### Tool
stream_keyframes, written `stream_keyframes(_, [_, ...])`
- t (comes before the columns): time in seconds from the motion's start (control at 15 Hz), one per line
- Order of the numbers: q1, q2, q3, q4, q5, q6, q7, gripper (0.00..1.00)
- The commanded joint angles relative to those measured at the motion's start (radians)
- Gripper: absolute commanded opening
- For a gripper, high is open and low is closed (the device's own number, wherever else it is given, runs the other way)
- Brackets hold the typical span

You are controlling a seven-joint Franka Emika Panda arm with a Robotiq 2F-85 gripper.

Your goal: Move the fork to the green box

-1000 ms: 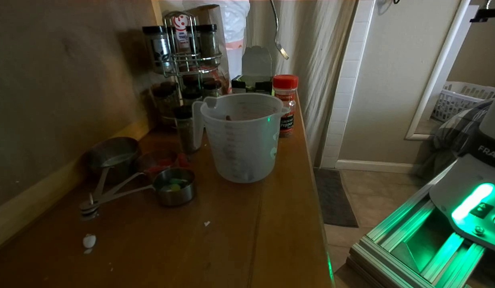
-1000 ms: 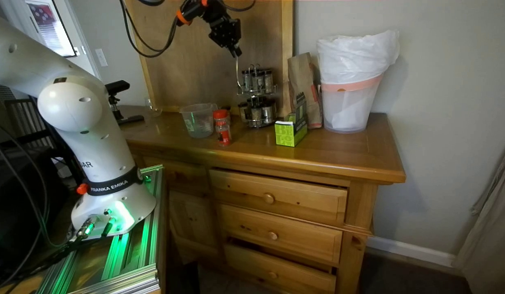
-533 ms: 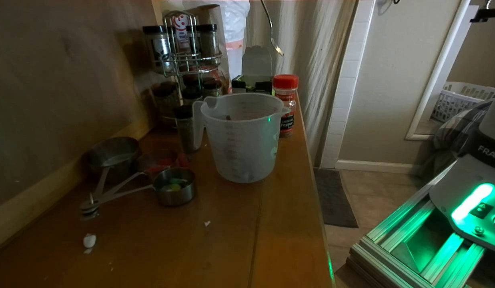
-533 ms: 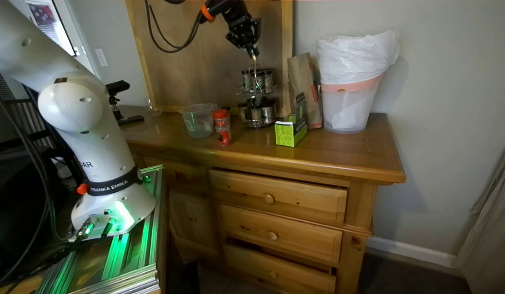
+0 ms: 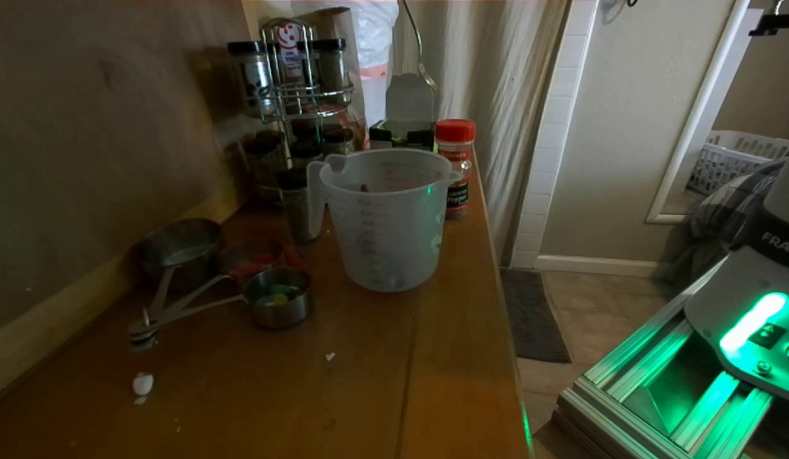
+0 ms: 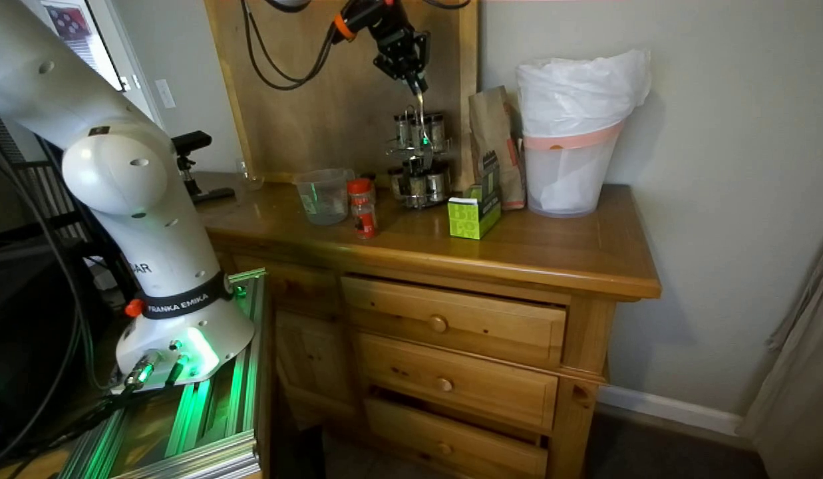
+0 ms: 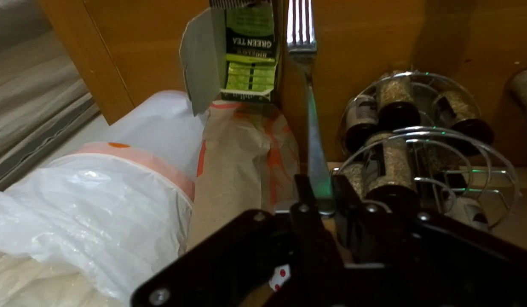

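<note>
Holding the fork [image 6: 421, 110] above the desk [image 6: 551, 249]; green box [image 6: 474, 216] not yet reached

In an exterior view, arm [image 6: 175, 266] at far left, standing off the desk. On the desk, the measuring jug [image 6: 323, 197], upright; just right of it, a red-capped pepper bottle [image 6: 364, 211], also upright.

Next along, and well above the desk, the gripper [image 6: 418, 88], pinching the fork by the end of its handle. Fork hangs tines down, in the line of sight to the spice rack [image 6: 411, 153]; the tines are hard to pick out against the jars [image 6: 438, 183], and I cannot tell how near the rack they are.

Right of the fork, apart from it, sits the green box, flap [image 6: 490, 174] raised. Wrist view shows GREEN TEA printed on it and what look like packets [image 7: 250, 79] inside; there the tines lie just beside the box, not across its opening. Behind the box, a paper bag [image 6: 495, 140]; farther right, a white-lined tub [image 6: 571, 140].

Status, judged from how things lie: fork secured and clear of the desk, so pick and lift count as done. Left to do: bring it across to the box, lower it, let go. Probably past halfway. Unsettled: task wording does not say inside the box or against it. If inside, the packets may leave little room, and I would expect the handle to stick up.
</note>
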Motion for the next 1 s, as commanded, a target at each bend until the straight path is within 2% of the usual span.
stream_keyframes(0.0, [0.041,0.129,-0.054,0.071,0.04,0.155,-0.106,0.04])
stream_keyframes(0.13, [0.052,0.2,-0.083,0.121,0.07,0.182,-0.155,0.04])
stream_keyframes(0.4, [0.021,0.325,-0.102,0.247,0.117,0.074,-0.205,0.04])
stream_keyframes(0.6, [-0.011,0.396,-0.086,0.315,0.118,0.012,-0.194,0.04])
stream_keyframes(0.73, [-0.033,0.432,-0.07,0.354,0.065,-0.043,-0.155,0.04])
stream_keyframes(0.93, [-0.049,0.468,-0.055,0.392,0.048,-0.084,-0.141,0.04])
